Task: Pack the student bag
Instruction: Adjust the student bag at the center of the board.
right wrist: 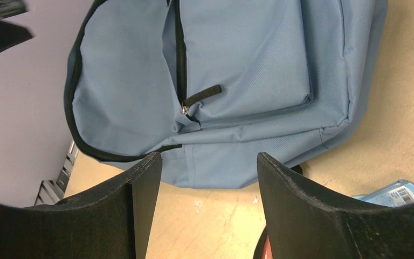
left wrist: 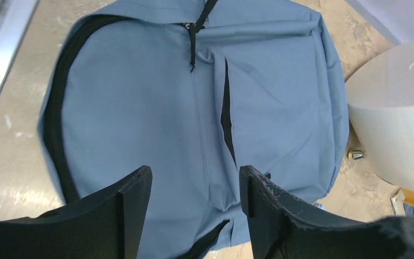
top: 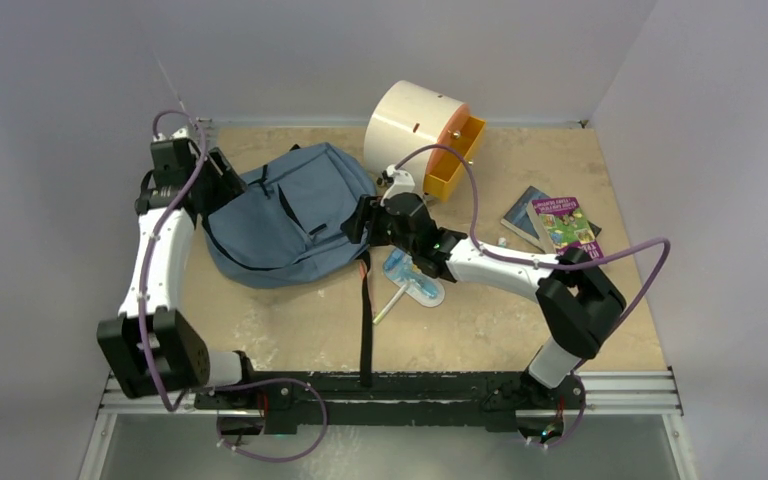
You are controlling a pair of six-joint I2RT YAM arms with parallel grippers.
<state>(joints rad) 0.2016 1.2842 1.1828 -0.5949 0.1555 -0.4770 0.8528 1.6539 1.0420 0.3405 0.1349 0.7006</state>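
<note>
The slate-blue student bag [top: 285, 215] lies flat on the table at the back left, its black zipper lines closed except for a narrow slit in the front pocket [left wrist: 227, 116]. My left gripper [top: 222, 180] hovers over the bag's left edge, open, with only blue fabric [left wrist: 140, 97] below its gap [left wrist: 194, 175]. My right gripper [top: 360, 218] stands open at the bag's right edge, nothing between its fingers [right wrist: 209, 162]. In the right wrist view the bag [right wrist: 248, 70] lies just beyond the fingertips, with bare table under them.
A cream cylindrical cabinet [top: 415, 125] with an open orange drawer [top: 452, 155] stands to the right of the bag, at the back. Books [top: 555, 222] lie at the right. A blue packet [top: 412, 275] and a pen [top: 388, 305] lie under the right arm. A black strap [top: 366, 320] trails toward the near edge.
</note>
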